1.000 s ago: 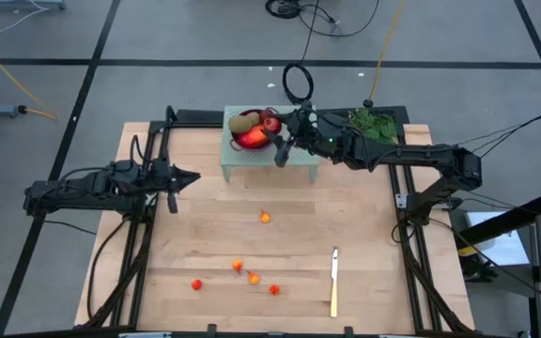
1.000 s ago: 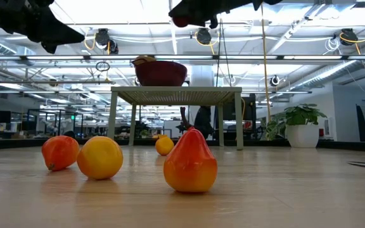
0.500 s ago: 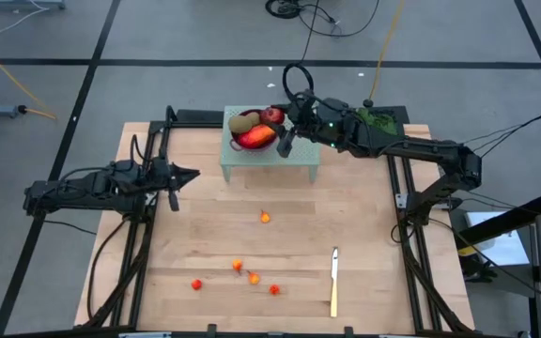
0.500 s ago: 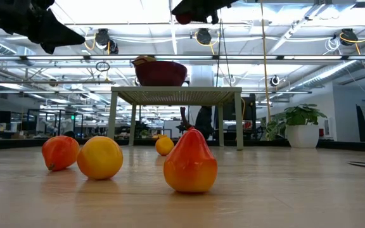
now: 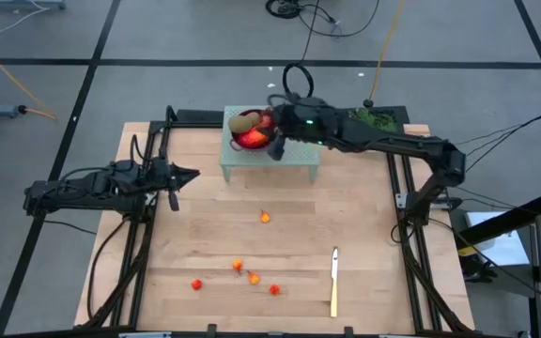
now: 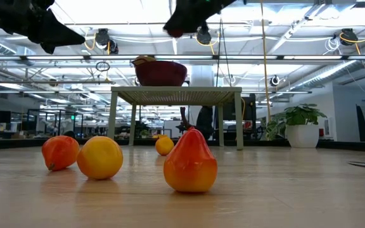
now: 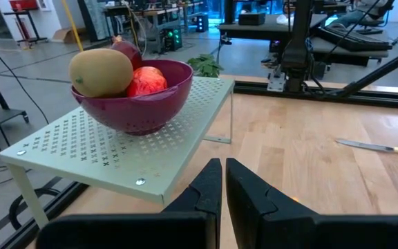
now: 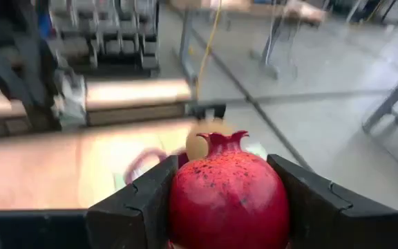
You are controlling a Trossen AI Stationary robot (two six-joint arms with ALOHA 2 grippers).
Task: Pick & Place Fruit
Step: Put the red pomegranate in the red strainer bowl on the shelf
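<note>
A dark red pomegranate (image 8: 228, 197) sits between the fingers of my right gripper (image 5: 272, 133), which hangs high over the purple bowl (image 5: 252, 133). In the low view this gripper (image 6: 181, 22) shows well above the bowl (image 6: 160, 73). The bowl stands on a pale green perforated stand (image 7: 116, 155) and holds a kiwi (image 7: 102, 69), a red-orange fruit (image 7: 147, 81) and another dark red fruit (image 7: 127, 50). Several small orange-red fruits (image 5: 253, 278) lie on the near part of the table. My left gripper (image 5: 184, 176) waits shut at the table's left, its fingers (image 7: 223, 187) facing the stand. My right gripper pinches the pomegranate by its two opposite sides (image 8: 178, 200) between its two fingers (image 8: 144, 200). The fingers reach in from the table's right, slanting slightly down. The pomegranate is lifted clear above the bowl, its crown (image 8: 220, 142) up.
A yellow-handled knife (image 5: 334, 282) lies at the near right. A green leafy plant (image 5: 374, 122) sits at the far right, behind my right arm. One small fruit (image 5: 265, 217) lies alone at mid-table. Bare wood lies between the stand and the small fruits.
My right gripper has carried the pomegranate toward the table's left, sinking a little, from beside the bowl to above it. It has turned a little. Its hold has stayed the same.
</note>
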